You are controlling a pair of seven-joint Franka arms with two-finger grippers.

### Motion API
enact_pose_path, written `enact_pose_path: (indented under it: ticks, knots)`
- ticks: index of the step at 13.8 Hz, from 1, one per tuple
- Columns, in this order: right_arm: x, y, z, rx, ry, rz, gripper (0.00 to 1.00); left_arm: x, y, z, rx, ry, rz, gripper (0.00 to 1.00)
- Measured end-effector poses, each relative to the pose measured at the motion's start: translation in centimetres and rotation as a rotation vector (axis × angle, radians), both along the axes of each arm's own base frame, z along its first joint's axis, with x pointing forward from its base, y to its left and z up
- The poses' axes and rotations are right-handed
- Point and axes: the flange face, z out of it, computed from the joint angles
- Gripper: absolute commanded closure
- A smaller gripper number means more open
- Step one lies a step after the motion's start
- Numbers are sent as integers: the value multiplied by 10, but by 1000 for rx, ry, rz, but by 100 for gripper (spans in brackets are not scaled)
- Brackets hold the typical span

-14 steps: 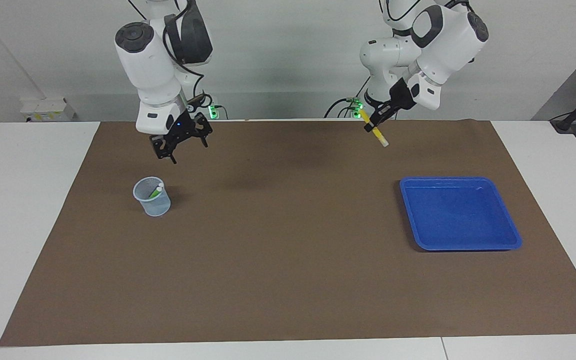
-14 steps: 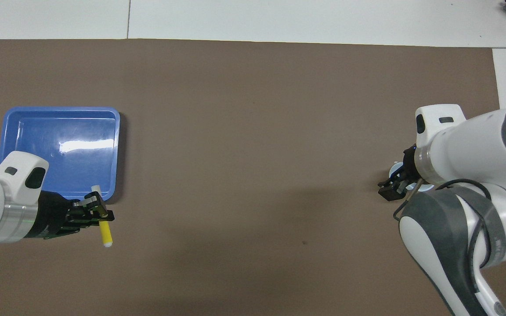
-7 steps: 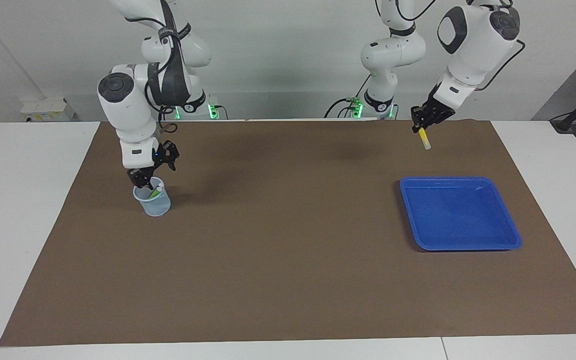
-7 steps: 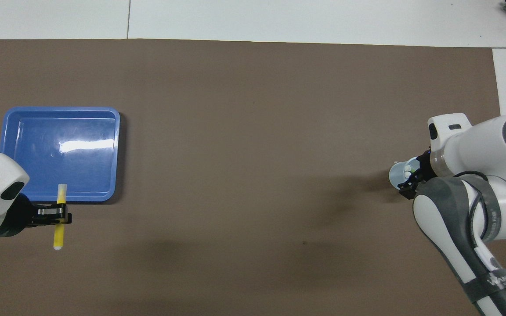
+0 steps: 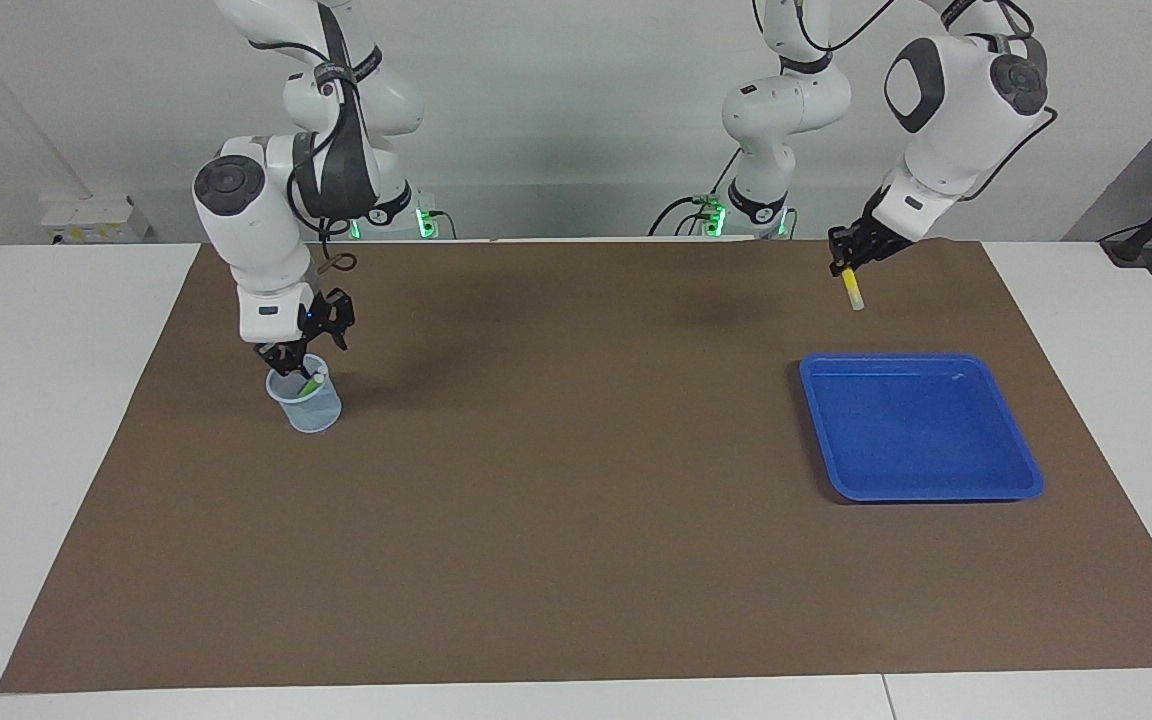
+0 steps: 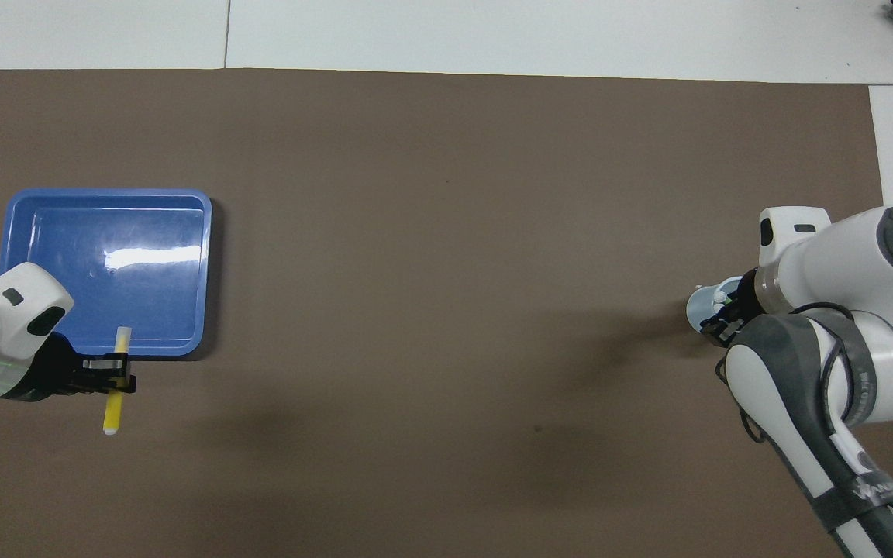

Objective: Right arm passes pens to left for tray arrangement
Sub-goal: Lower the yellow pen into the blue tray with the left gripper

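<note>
progress is early: blue tray (image 5: 921, 428) holds no pen. left pincer (image 5: 844, 262) is clamped on the yellow pen (image 5: 851, 290), over the mat beside the tray. right pincer (image 5: 293, 362) dips into the translucent cup (image 5: 306, 400) at the green pen (image 5: 312, 382); its grip i cannot tell.

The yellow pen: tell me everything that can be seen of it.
The yellow pen is a short slim marker with a yellow barrel and a pale whitish tip at each visible end, plastic by the look of it. The left pincer is shut on it near its middle, so it is held nearly level, crosswise in the fingers, with both tips free in the air. It is raised over the brown mat, just short of the blue tray's edge that lies nearest the robots. Only the pincer touches it.
</note>
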Motion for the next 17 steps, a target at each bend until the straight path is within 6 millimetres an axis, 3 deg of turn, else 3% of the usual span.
enact_pose_path:
  ticks: [6,10,13,17]
  knots:
    - [5,-1,-5,2,-36,-47,45,37,8,-40,13,1,-8,100]
    - [9,-3,-29,7,-7,-51,44,58,13,-64,18,-6,-11,100]
    - [9,-9,-31,7,-4,-63,59,67,18,-83,29,-7,-15,100]
    - [9,-24,-30,6,9,-91,58,80,22,-115,29,-19,-13,100]
